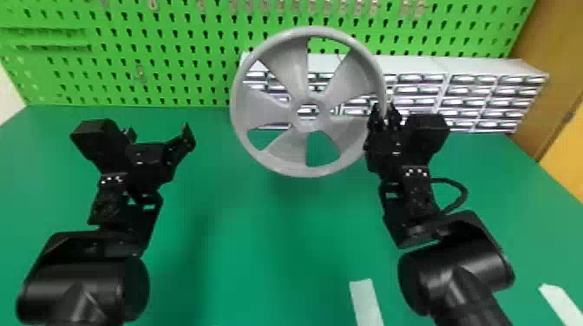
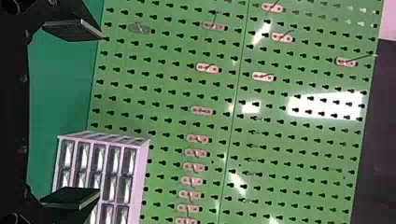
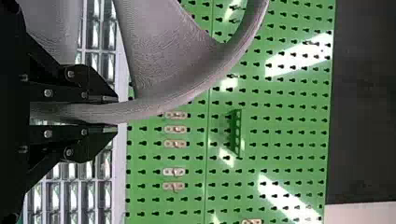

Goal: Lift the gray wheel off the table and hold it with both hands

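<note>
A: Where is the wheel?
B: Up off the table, standing nearly upright, its open side spaces letting what's behind show through. The table spreads beneath it, with a soft shadow just under its lower rim.
A: And what has hold of it?
B: The right gripper, at the wheel's right side. In the right wrist view, the right gripper has its two fingers pinching the rim, one on each face.
A: What about the left gripper?
B: That's to the left of the wheel, well apart from it and also above the table. In the left wrist view, the left gripper has its fingers spread wide.
A: What's behind the wheel?
B: The green pegboard, reaching out past it on both sides, with a row of hooks higher than the rim. The drawers are behind it too, running off to its right, and some show between the spokes.
A: Anything nearer the robot than the wheel?
B: Two pale strips on the table: one a little to its right, the other farther right.
</note>
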You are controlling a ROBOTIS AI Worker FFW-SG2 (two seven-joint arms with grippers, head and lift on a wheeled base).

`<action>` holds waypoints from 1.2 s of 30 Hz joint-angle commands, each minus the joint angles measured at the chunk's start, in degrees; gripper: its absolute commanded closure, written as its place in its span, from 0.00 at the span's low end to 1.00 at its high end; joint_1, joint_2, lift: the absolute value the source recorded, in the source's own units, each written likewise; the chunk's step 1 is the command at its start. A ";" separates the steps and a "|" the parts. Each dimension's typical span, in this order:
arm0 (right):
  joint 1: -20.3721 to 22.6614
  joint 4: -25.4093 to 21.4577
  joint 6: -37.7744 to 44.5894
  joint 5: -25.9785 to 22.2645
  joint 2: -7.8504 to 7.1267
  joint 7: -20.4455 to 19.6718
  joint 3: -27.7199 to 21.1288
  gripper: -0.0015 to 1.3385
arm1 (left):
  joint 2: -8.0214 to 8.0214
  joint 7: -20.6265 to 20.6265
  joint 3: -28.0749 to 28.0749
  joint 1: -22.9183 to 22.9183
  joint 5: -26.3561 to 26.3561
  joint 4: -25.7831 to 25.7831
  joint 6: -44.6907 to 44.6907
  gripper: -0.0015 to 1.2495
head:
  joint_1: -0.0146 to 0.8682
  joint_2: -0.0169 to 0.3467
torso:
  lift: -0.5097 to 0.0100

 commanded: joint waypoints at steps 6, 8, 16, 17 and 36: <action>-0.13 1.58 -2.58 0.31 0.19 -0.17 0.18 0.87 | 0.00 0.09 -0.37 0.50 0.76 -0.26 0.11 0.09 | 0.82 0.09 | 0.79; -0.13 1.58 -2.76 0.49 0.19 -0.61 0.27 0.87 | 0.00 0.09 -0.37 0.50 0.76 -0.43 0.19 0.09 | 0.82 0.09 | 0.79; -0.04 1.58 -2.94 1.72 0.63 -2.36 1.94 0.87 | 0.00 0.26 -0.63 0.67 0.76 -0.87 0.28 0.09 | 0.82 0.09 | 0.79; -0.13 1.75 -3.02 2.07 0.63 -2.54 2.12 0.87 | 0.00 0.35 -0.72 0.67 0.76 -0.87 0.28 0.09 | 0.82 0.09 | 0.79; -2.24 3.95 -5.22 3.21 1.33 -6.23 6.51 0.87 | 0.00 4.48 -7.49 3.31 2.87 -5.18 0.46 0.09 | 0.82 0.09 | 0.79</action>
